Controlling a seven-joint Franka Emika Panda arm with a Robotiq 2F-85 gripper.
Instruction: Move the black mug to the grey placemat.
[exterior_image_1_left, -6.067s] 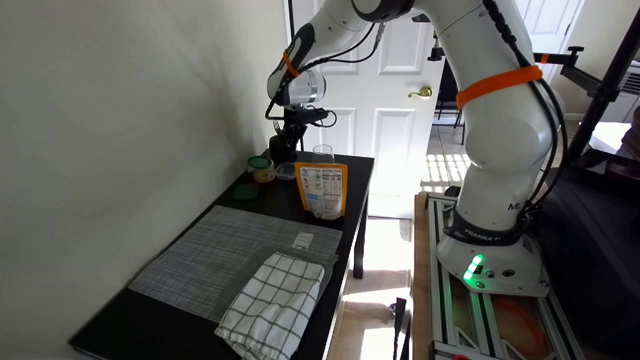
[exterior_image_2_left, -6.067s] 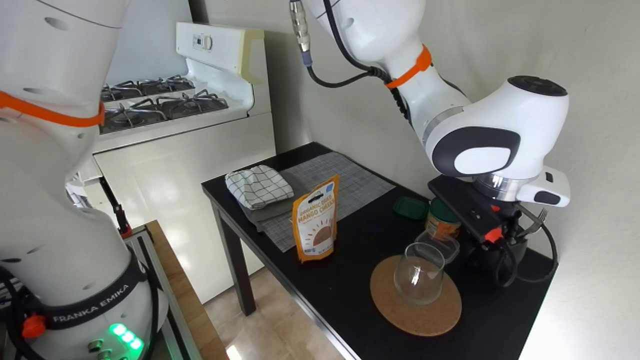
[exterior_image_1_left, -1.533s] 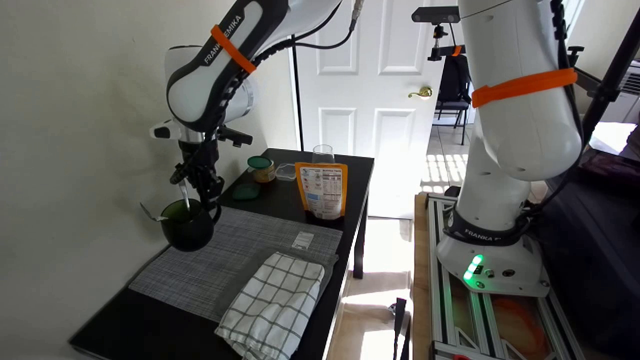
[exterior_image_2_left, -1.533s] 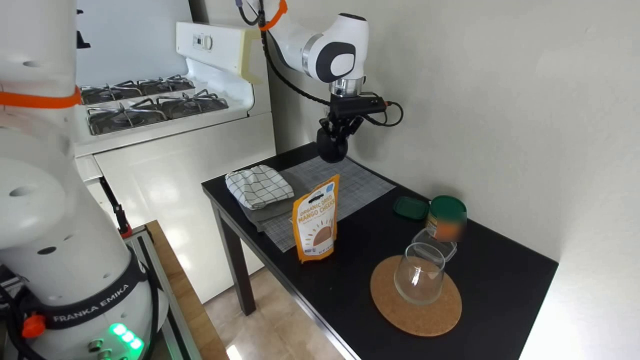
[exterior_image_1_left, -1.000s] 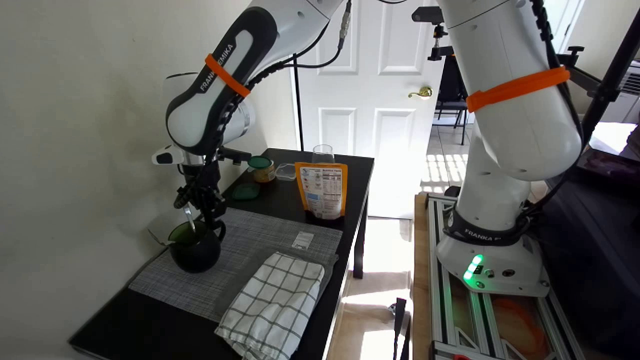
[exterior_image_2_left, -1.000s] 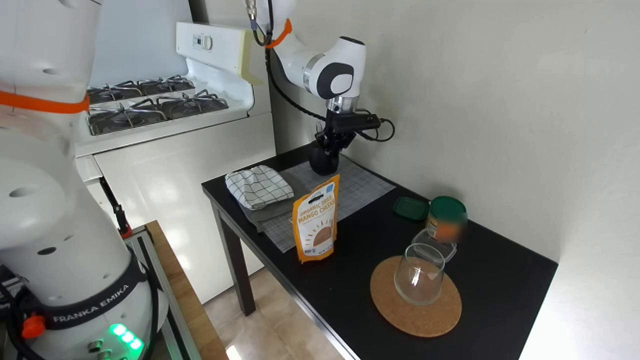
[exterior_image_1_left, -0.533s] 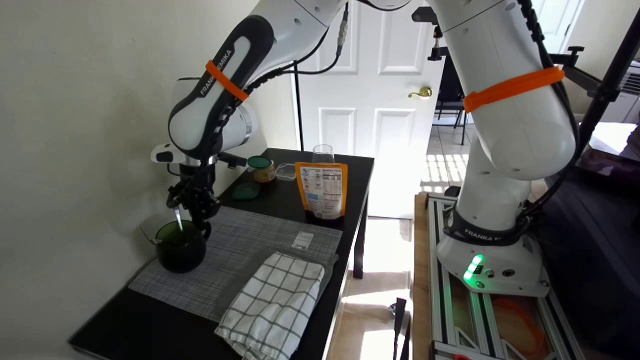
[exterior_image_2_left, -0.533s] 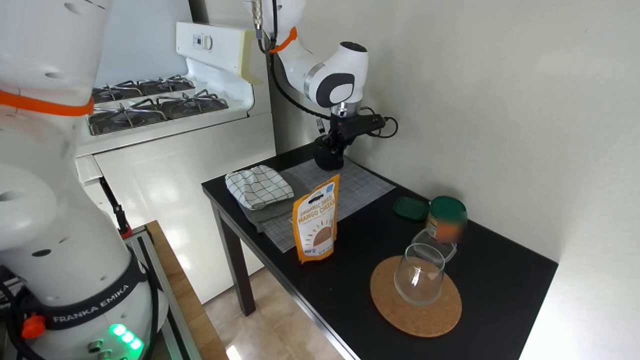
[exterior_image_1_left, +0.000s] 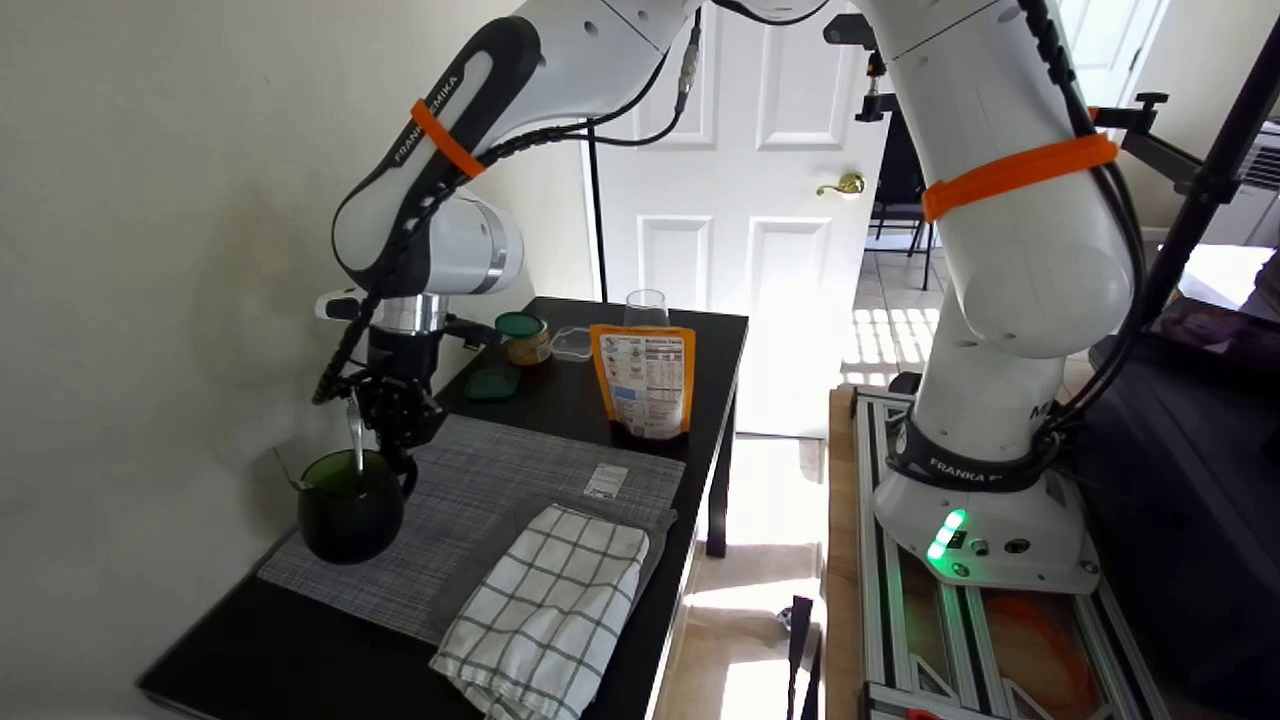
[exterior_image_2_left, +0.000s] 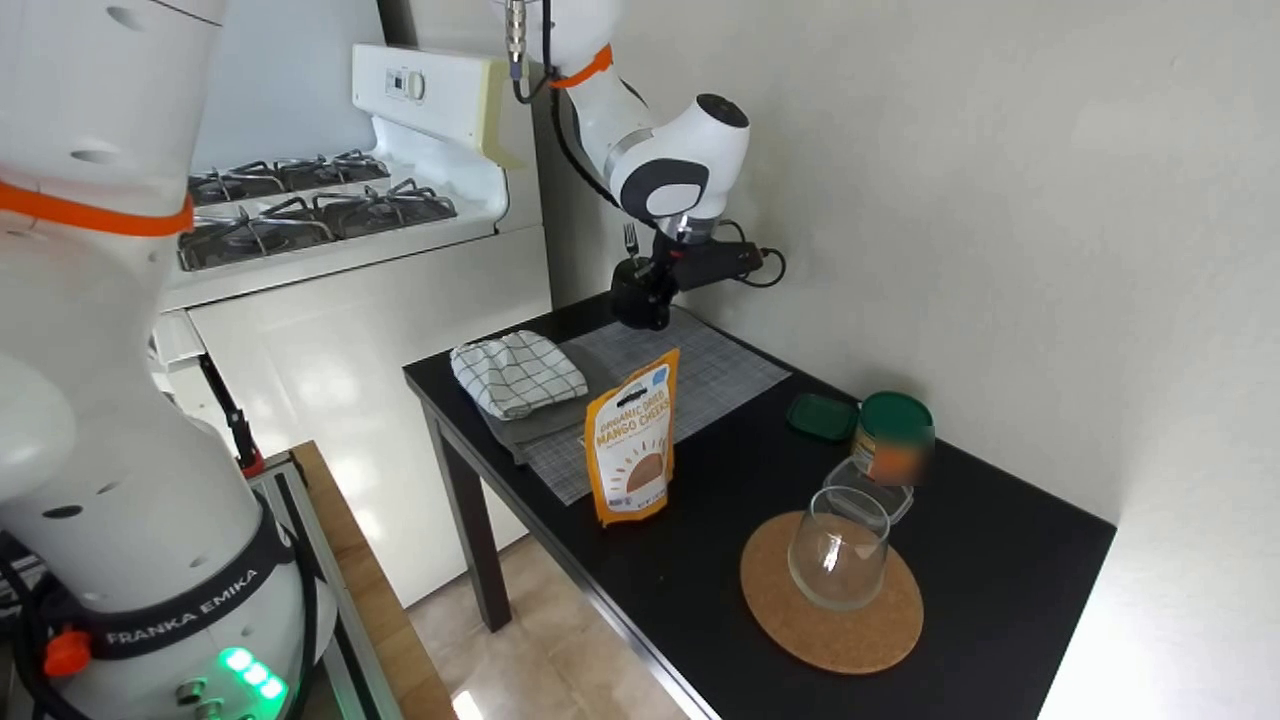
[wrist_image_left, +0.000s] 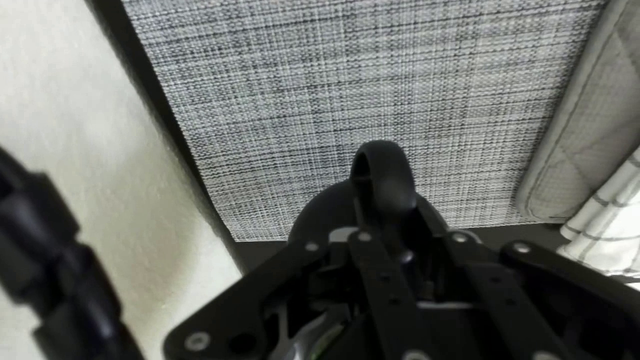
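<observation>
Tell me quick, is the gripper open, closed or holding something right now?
Gripper: jaws closed, holding the black mug by its handle.

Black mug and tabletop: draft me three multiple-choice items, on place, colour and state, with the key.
1. The clear glass stands on:
A) the cloth
B) the cork mat
C) the stove

2. The lid on the jar is:
A) red
B) white
C) green

3. The black mug is:
A) gripped by its handle
B) upside down
C) in pieces

1 B: an exterior view shows cork beneath it.
2 C: it is green in both exterior views.
3 A: the wrist view shows the handle between the jaws.
</observation>
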